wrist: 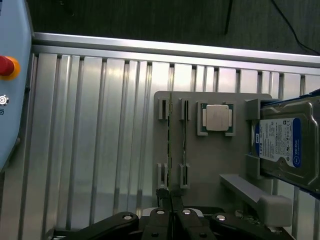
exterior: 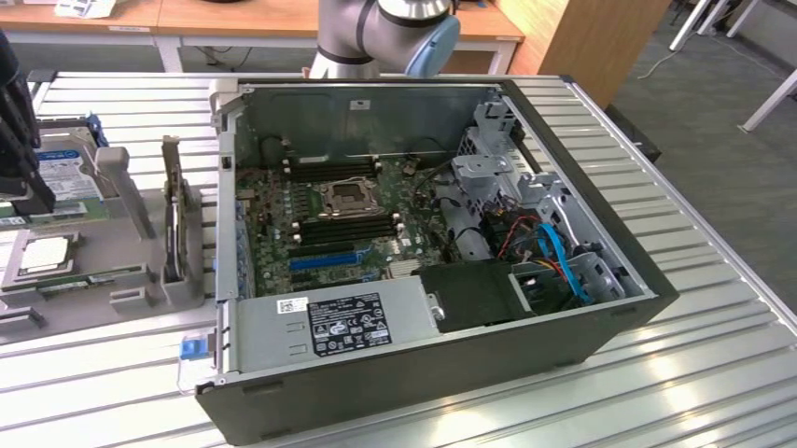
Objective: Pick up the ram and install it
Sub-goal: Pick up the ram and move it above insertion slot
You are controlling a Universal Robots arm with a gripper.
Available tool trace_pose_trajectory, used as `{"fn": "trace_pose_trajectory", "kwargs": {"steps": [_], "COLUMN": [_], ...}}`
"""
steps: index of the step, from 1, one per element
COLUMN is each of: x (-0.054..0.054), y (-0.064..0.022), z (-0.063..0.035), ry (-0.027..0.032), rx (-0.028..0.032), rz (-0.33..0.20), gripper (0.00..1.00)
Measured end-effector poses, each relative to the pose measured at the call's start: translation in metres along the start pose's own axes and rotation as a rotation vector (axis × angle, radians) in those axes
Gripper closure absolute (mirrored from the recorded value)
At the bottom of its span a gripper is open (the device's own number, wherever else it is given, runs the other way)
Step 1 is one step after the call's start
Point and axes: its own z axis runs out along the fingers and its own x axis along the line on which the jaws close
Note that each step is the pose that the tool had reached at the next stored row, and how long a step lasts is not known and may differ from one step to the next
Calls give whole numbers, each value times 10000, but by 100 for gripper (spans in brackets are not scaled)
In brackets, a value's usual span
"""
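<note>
**One shut pincer, ram out of its slot**

Fingers pinched together on the pincer (wrist: 172, 216) hold the ram (wrist: 170, 145). The ram is on edge above the holder (wrist: 215, 165), at the exterior view's left of the case (exterior: 436, 392). It's held between the fingertips.

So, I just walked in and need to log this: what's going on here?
A robot arm's gripper is shut on the ram, a thin stick held on edge above a grey holder on the table. The ram is already lifted out. The open computer case sits beside the holder.
</note>
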Motion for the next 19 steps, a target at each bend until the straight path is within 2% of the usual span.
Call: {"fn": "trace_pose_trajectory", "kwargs": {"steps": [19], "x": [-4], "y": [-7], "z": [-294], "ry": [-1], "rx": [0], "rz": [21], "gripper": [89]}}
